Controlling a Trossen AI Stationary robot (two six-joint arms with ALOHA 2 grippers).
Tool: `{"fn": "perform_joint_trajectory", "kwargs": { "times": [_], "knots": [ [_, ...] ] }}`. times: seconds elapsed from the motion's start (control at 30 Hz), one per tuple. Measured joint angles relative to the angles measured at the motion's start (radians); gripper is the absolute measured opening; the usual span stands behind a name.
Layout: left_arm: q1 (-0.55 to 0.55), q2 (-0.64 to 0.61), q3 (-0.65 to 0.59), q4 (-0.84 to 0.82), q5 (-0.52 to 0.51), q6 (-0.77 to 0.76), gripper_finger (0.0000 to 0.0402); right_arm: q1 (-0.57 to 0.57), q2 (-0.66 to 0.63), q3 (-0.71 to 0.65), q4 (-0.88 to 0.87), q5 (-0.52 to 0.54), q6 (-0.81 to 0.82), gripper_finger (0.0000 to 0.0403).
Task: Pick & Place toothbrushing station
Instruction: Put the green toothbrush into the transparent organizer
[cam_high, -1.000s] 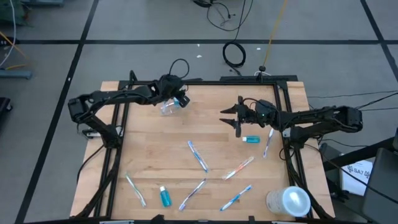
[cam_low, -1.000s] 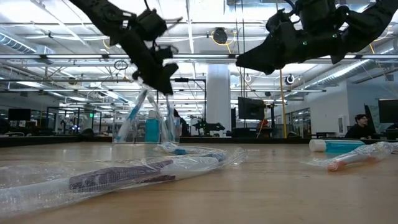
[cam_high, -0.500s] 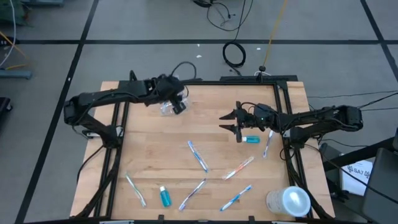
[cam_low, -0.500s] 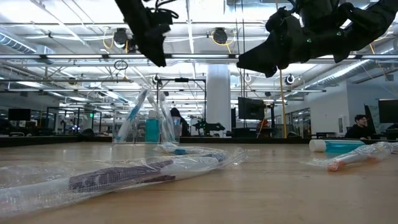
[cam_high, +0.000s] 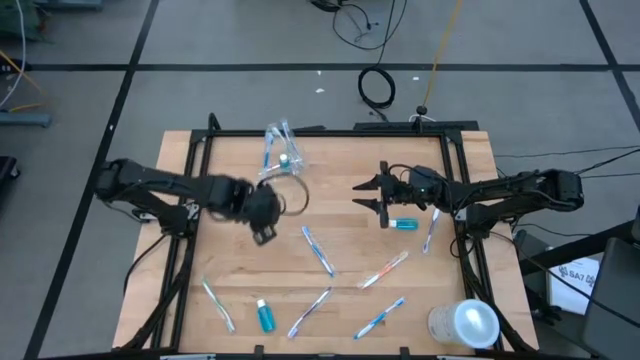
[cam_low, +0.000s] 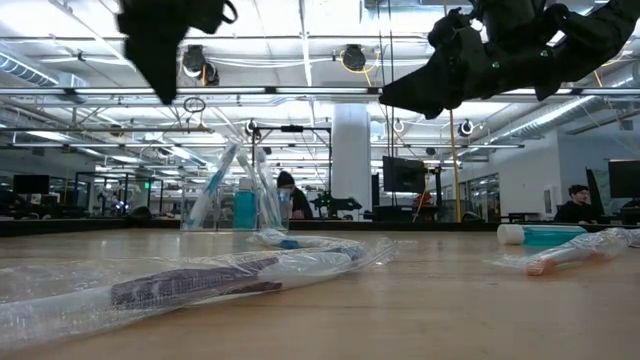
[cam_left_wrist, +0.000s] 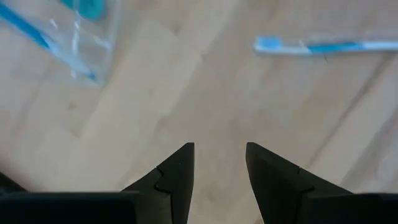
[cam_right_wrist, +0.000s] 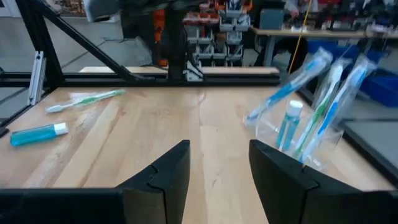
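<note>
Now the left end effector (cam_high: 262, 212) is mid-worktop, fingers spread with bare wood showing between them in its wrist view, carrying nothing. A second ago it was up at the far edge, right at the clear cup (cam_high: 279, 160); half a second ago it was lifting clear of it. Since then it has swung well away toward the near side, and the cup stands alone behind it, upright, with several toothbrushes and one teal tube leaning in it. Reading: a deposit into the cup looks finished and the arm is heading for the next loose item.

Nearest to this end effector is a blue-and-white toothbrush (cam_high: 318, 250), lying just ahead of it toward the worktop's middle. Farther out, toward the near edge: a second toothpaste tube (cam_high: 265, 316), a pale toothbrush (cam_high: 217, 305) at the left, two more brushes (cam_high: 310, 311) (cam_high: 380, 316), and a wrapped one (cam_high: 384, 268) off to the right.

The right end effector (cam_high: 378, 196) hovers unchanged over the last second, fingers apart and empty, just beside the third toothpaste tube (cam_high: 404, 224), with another toothbrush (cam_high: 431, 231) just beyond that.

Roughly six brushes and two tubes are still loose, so the task is partway. A large whitish cylinder (cam_high: 464, 323) sits at the near right corner, apart from everything.
</note>
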Motion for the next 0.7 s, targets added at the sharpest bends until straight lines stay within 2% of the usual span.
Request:
{"fn": "perform_joint_trajectory", "kwargs": {
  "times": [0.1,0.2,0.3,0.43,0.57,0.7],
  "knots": [
    [-0.11,0.0,-0.034,-0.009,0.003,-0.097,0.0152,0.0,0.0,0.0,0.023,0.0,-0.053,0.0155],
    [-0.222,0.0,-0.068,-0.007,0.056,-0.14,0.0152,0.0,0.0,0.0,0.059,0.0,-0.093,0.0155],
    [-0.332,0.0,-0.103,-0.007,0.138,-0.049,0.0152,0.0,0.0,0.0,0.092,0.0,-0.136,0.0155],
    [-0.461,0.0,-0.171,0.041,0.175,0.044,0.0152,0.0,0.0,0.0,0.14,0.0,-0.191,0.0155],
    [-0.559,0.0,-0.261,0.251,0.275,0.071,0.0152,0.0,0.0,0.0,0.166,0.0,-0.227,0.0155],
    [-0.658,0.002,-0.364,0.57,0.288,0.153,0.0152,0.0,0.0,0.0,0.166,0.0,-0.273,0.0155]
  ]
}}
